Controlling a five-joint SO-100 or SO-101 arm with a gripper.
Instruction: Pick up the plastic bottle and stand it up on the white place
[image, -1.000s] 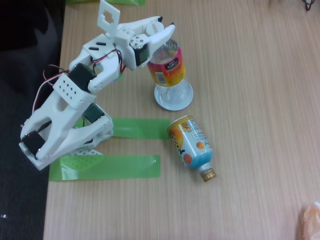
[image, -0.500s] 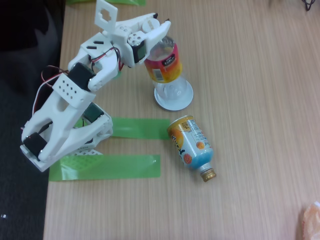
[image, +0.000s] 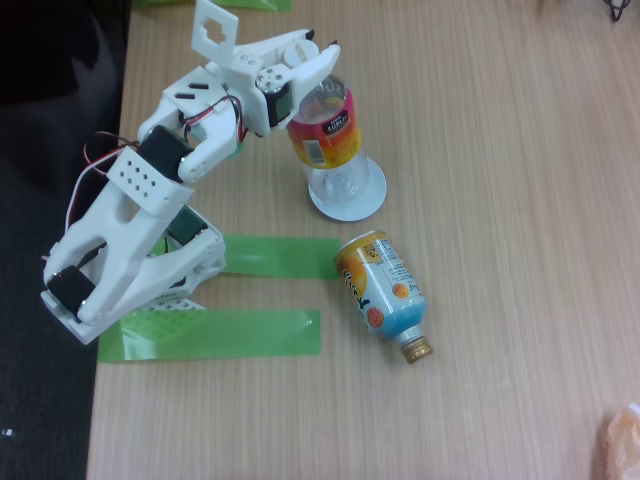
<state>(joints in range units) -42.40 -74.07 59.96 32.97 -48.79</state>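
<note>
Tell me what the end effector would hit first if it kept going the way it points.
The end effector is already at the top of the plastic bottle, pointing right in the fixed view. Beyond the bottle, only bare table shows, though depth is unclear.

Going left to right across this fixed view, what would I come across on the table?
White robot arm → green tape strips → clear plastic bottle with red-and-yellow label standing on the round white disc → orange-and-blue bottle lying on its side.
</note>
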